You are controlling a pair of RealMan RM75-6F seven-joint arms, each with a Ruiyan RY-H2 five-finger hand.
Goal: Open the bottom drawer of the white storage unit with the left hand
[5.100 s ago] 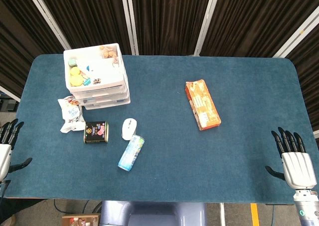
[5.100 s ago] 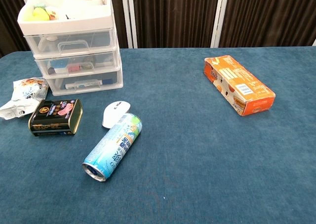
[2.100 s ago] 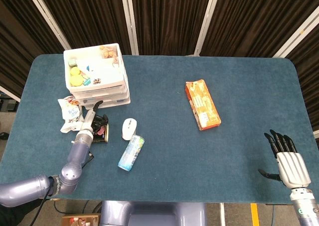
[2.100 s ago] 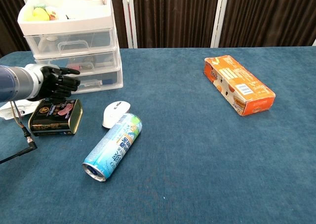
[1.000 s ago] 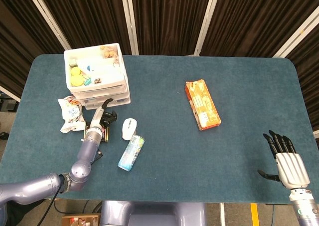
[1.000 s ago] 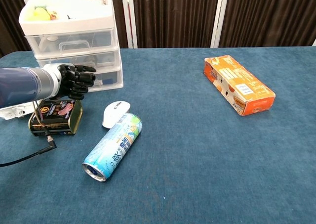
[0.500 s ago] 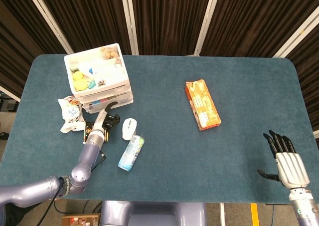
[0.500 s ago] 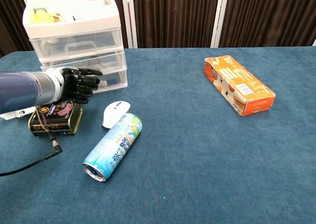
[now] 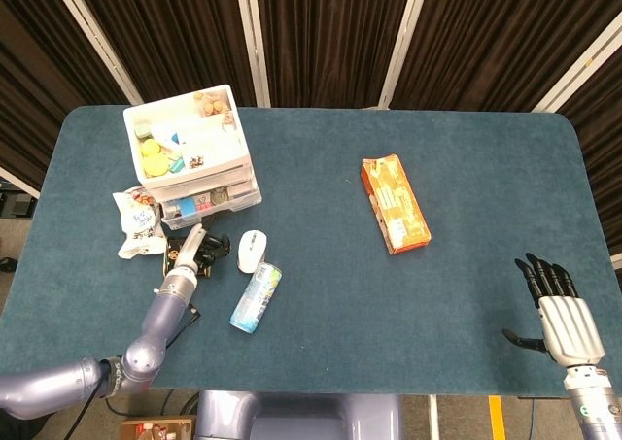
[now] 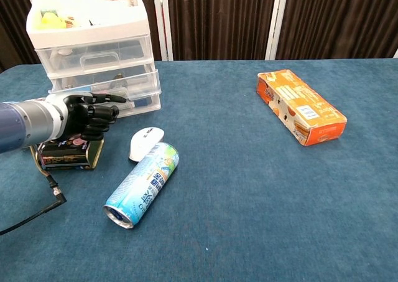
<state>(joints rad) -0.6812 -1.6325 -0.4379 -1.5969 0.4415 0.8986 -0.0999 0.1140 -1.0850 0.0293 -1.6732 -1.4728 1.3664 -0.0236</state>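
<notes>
The white storage unit (image 9: 190, 144) (image 10: 93, 27) stands at the table's far left, turned slightly askew, with an open tray of small items on top. Its middle drawer (image 10: 140, 103) (image 9: 209, 199) sticks out a little, and contents show from above. My left hand (image 9: 199, 249) (image 10: 84, 119) hovers just in front of the drawer, over a black tin (image 10: 65, 154). Its fingers are curled in and its thumb points at the drawer front. In the head view a gap separates it from the unit. My right hand (image 9: 564, 319) rests at the front right, fingers spread, holding nothing.
A white mouse (image 9: 251, 250) (image 10: 145, 141) and a lying drink can (image 9: 256, 296) (image 10: 143, 182) sit just right of the left hand. A snack bag (image 9: 136, 221) lies left of the tin. An orange box (image 9: 395, 203) (image 10: 301, 106) lies mid-table.
My left hand came in from the left edge to the drawer front, then drew back toward me. The unit twisted and the middle drawer came out a little. The right hand barely moved.
</notes>
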